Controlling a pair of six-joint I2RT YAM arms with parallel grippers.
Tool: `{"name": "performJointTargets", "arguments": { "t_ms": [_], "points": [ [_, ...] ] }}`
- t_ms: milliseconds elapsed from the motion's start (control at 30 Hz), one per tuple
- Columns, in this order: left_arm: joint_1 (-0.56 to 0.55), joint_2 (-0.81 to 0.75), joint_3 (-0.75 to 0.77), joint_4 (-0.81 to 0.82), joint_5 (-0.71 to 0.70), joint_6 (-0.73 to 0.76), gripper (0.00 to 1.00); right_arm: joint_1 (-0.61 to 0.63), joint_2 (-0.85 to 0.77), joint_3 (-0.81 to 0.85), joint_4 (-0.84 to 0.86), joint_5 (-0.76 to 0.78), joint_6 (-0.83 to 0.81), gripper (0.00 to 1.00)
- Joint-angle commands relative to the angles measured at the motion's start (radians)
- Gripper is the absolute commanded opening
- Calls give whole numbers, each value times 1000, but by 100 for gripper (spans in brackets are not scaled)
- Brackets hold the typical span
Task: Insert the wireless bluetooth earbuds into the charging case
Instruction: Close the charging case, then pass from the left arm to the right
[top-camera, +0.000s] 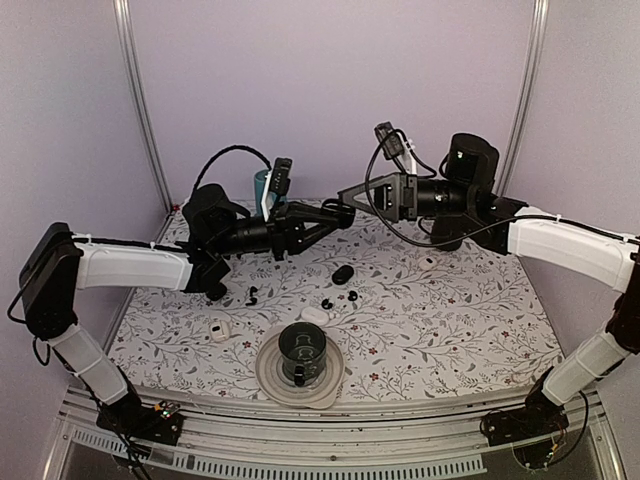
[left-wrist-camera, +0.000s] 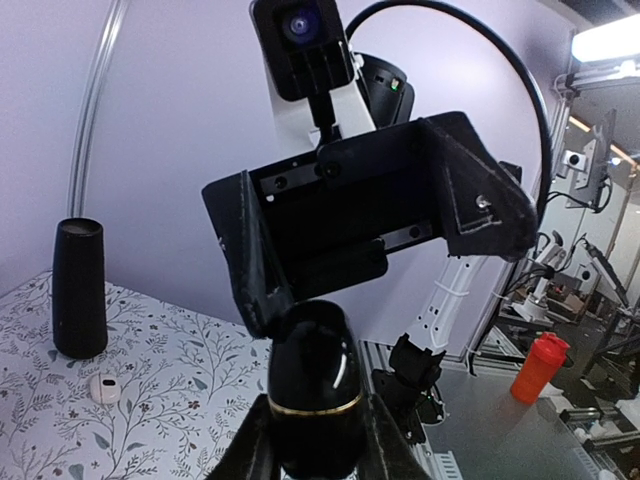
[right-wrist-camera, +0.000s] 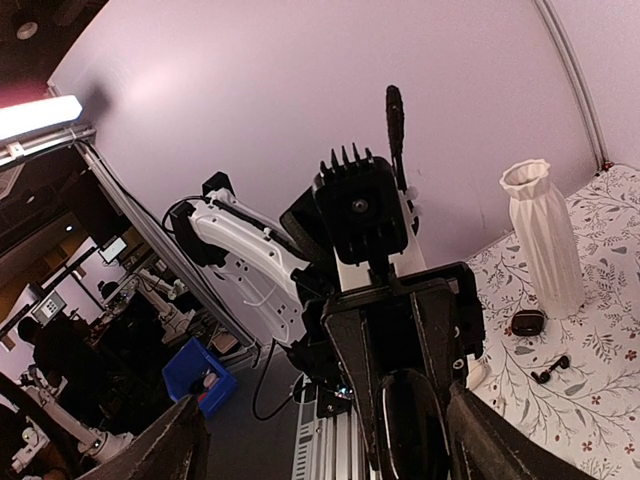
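I have the left gripper (left-wrist-camera: 314, 440) clenched on a charging case (left-wrist-camera: 312, 365) and holding it up in the air. The case is a glossy black pebble with a thin gold band. The right gripper (right-wrist-camera: 330, 445) faces it close up, jaws spread wide and grasping nothing. The earbuds (top-camera: 352, 296) lie below on the flowered table (top-camera: 450, 320) — tiny, shiny black, rounded heads on short stems — just beside a second black case (top-camera: 342, 273) and near a white case (top-camera: 313, 315).

Right of the plate (top-camera: 268, 385) you are getting open tabletop (top-camera: 470, 330); just behind it, earbuds (top-camera: 352, 296) and a white case (top-camera: 313, 314) are crowding.
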Motion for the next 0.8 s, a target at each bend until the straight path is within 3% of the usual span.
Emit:
{"name": "performJointTargets", "arguments": {
  "t_ms": [0, 300, 767],
  "points": [
    [18, 14, 29, 12, -15, -34, 0, -1, -48, -36, 26, -3, -12, 79],
    [18, 18, 34, 53, 12, -85, 0, -1, -80, -67, -72, 177, -89, 66],
    [20, 76, 70, 98, 5, -249, 0, -1, -52, -81, -40, 170, -70, 43]
  ]
}}
